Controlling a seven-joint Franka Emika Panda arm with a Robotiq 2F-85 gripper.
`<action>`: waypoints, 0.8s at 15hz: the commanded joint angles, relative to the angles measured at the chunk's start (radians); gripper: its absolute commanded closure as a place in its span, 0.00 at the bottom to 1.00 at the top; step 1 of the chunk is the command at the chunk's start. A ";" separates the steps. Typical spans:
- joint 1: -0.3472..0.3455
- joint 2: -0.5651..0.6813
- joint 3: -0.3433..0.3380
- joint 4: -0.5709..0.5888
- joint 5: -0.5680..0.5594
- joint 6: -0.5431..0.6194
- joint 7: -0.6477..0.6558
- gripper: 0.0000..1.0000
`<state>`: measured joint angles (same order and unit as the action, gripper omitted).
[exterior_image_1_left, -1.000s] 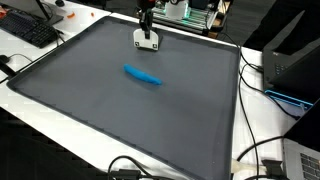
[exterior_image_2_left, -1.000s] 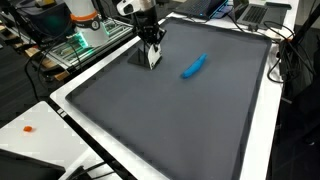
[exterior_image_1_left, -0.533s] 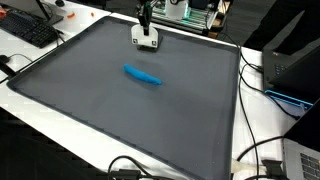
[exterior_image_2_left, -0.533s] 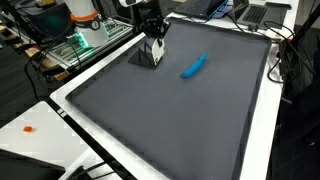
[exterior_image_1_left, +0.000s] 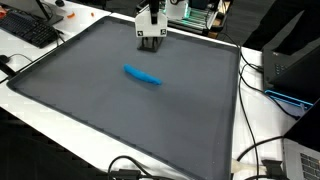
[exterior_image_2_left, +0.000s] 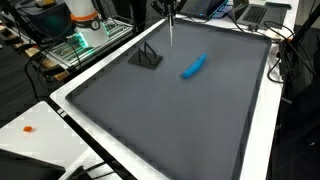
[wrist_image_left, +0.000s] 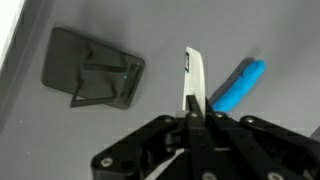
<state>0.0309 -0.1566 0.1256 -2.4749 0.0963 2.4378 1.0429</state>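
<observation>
My gripper is shut on a thin white flat piece and holds it upright above the dark grey mat. In both exterior views the white piece hangs over the mat's far part. A dark grey angular piece lies on the mat below and beside it, and also shows in an exterior view. A blue elongated object lies on the mat, close to the white piece's tip in the wrist view.
The mat has a dark grey border. A keyboard lies beyond one corner. Cables and a black box lie along one side. Lab equipment stands behind the mat.
My gripper has risen from the mat with the white piece in it. The dark grey piece stays on the mat. The blue object has not moved.
</observation>
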 joint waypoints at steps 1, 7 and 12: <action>0.031 0.078 0.008 0.120 -0.025 -0.051 -0.140 0.99; 0.073 0.221 0.017 0.294 -0.073 -0.106 -0.375 0.99; 0.102 0.333 0.006 0.410 -0.151 -0.148 -0.552 0.99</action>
<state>0.1124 0.1032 0.1440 -2.1445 -0.0058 2.3374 0.5766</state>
